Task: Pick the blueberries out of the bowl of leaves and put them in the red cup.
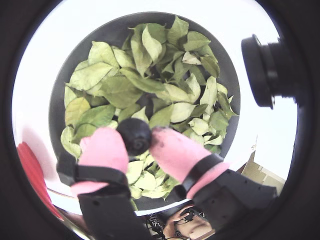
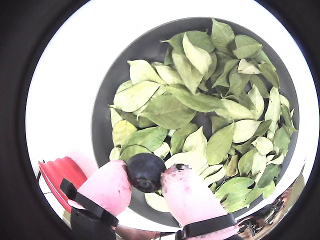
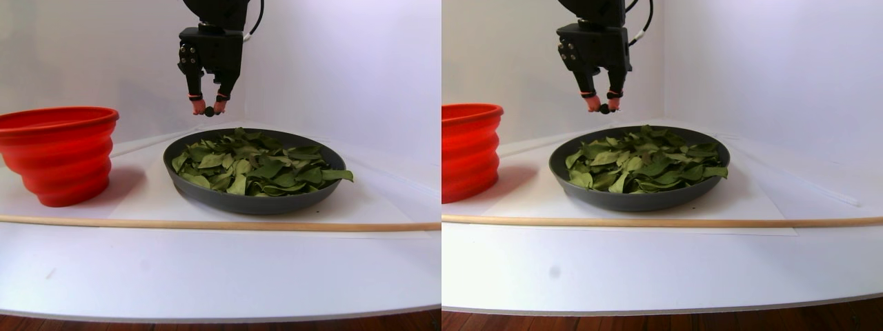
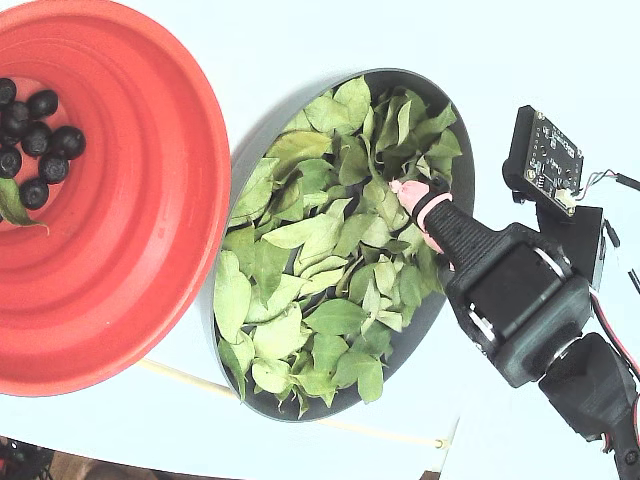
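Blueberry (image 2: 145, 172) pinched between our gripper's (image 2: 146, 181) pink fingertips (image 1: 104, 146), above the bowl (image 3: 207, 195); we should carry it level to the red cup (image 4: 150, 200), grip steady.

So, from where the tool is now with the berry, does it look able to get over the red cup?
Probably yes. The tool holds the blueberry above the bowl, about level with the red cup rim, with nothing between.

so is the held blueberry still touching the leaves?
Apart. The stereo pair view shows the blueberry in the gripper hanging clear above the leaves, with bare wall between them.
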{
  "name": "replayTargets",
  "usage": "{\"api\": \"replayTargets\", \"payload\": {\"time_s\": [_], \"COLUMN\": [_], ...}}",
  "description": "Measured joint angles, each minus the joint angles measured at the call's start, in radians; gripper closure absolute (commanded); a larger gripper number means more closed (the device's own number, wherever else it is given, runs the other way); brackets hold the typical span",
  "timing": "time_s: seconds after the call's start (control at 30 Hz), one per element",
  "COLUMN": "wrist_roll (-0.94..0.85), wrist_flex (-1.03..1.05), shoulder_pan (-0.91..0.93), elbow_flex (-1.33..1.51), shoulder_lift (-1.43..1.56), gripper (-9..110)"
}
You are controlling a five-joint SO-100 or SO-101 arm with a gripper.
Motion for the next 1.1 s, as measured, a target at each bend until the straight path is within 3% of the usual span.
{"api": "replayTargets", "payload": {"time_s": [1.1], "wrist_roll": [0.117], "wrist_flex": [0.158], "shoulder_pan": [-0.233], "elbow_flex": [0.129], "shoulder_lift": [0.253], "gripper": [91]}}
